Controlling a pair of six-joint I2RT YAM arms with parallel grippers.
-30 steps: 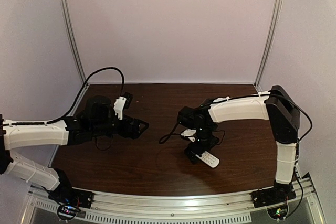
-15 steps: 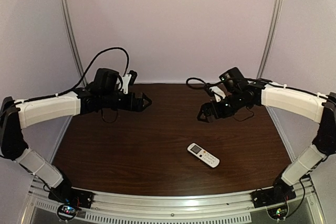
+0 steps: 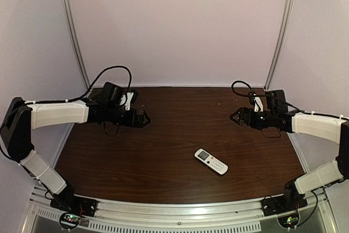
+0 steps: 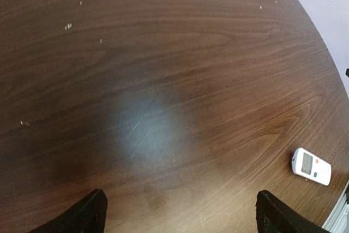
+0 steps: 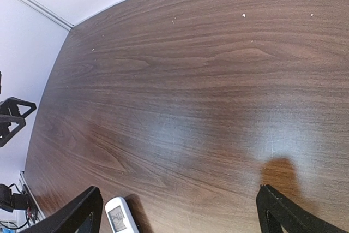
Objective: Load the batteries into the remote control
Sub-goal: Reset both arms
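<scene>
Two arms reach inward over the table [image 3: 163, 135], one from each side.

**Left.** The left gripper [image 3: 143, 118] hangs above the left half of the table, jaws spread wide with nothing between them. In its wrist view the two fingers [image 4: 90, 214] stand far apart over the wood.

**Centre-right.** One remote [image 3: 211, 161] lies flat on the table, face up with its display window showing. It is well apart from both grippers and closer to the near edge than either. Its long axis runs on a diagonal, display end toward the far left and button end toward the near right.

**Right.** The right gripper [image 3: 234, 116] is likewise wide open and empty, hovering beyond the remote and slightly to its right. It is the nearer of the two; the left gripper would have to cross the middle of the table to reach the remote. From the right gripper the remote lies back toward the near edge and a little leftward. A grasp across its narrow width would therefore likely call for a wrist turn to meet the diagonal.

**Count.** Remote, one; batteries, none in view. Whether they already sit inside the remote cannot be told, since its back faces the table.
</scene>
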